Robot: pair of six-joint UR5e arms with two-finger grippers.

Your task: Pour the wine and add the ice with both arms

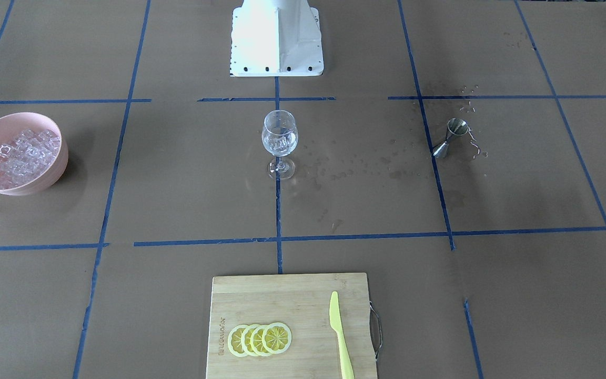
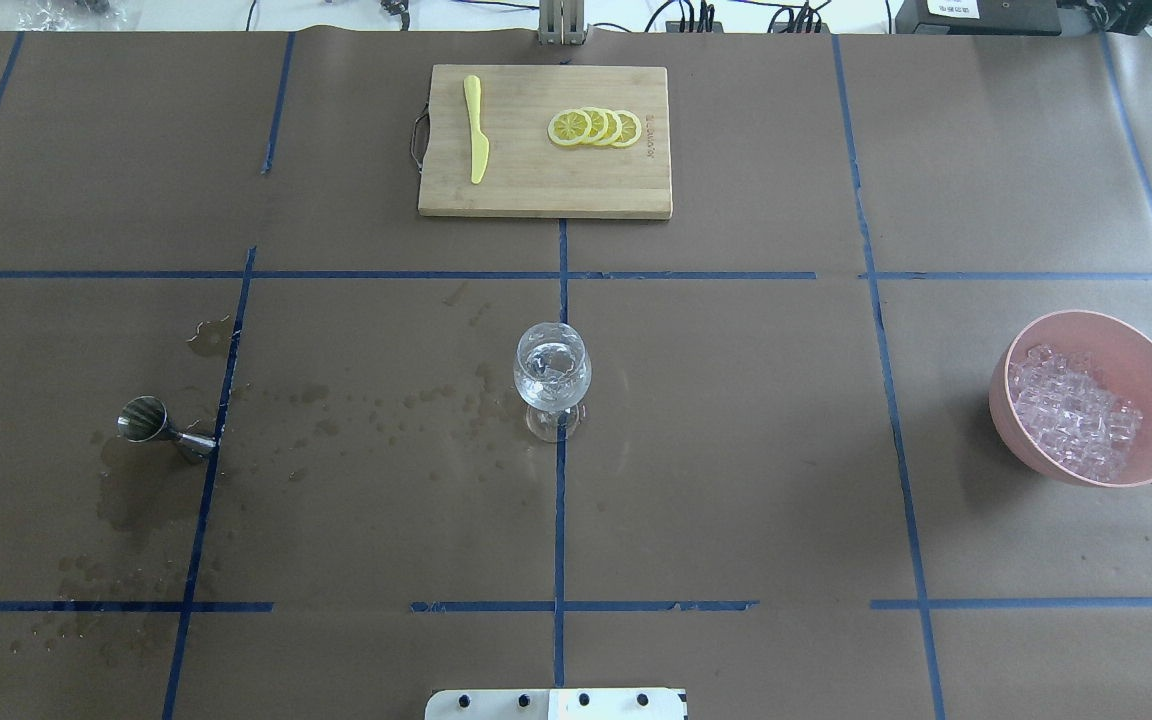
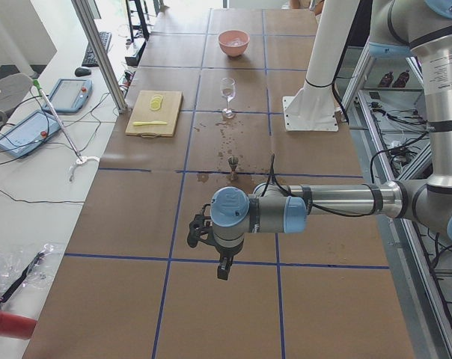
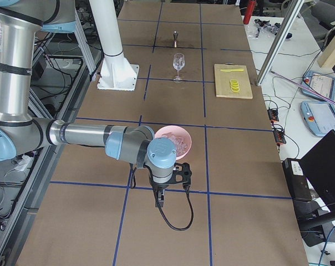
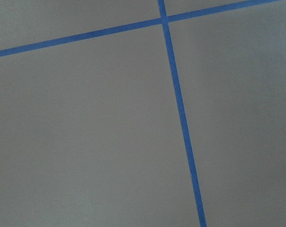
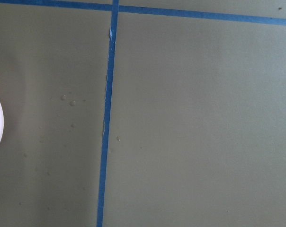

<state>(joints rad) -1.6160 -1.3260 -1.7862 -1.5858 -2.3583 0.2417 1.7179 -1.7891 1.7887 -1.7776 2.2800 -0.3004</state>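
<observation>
Overhead exterior: wet spots (image 2: 376,410) between jigger (image 2: 151,422) and glass (image 2: 551,375).

Grey-silver tubular left arm (image 3: 331,200), right arm (image 4: 84,134): forearms level, flanking white box-like pedestal (image 3: 310,112), well clear. Black left gripper (image 3: 223,269), right gripper (image 4: 159,199) point down; jaws unreadable.

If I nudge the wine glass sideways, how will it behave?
Likely tippy: the glass carries a filled bowl over a thin stem and small foot. Probably fragile, being thin and clear. The wet spots beside it might let it slide.
</observation>
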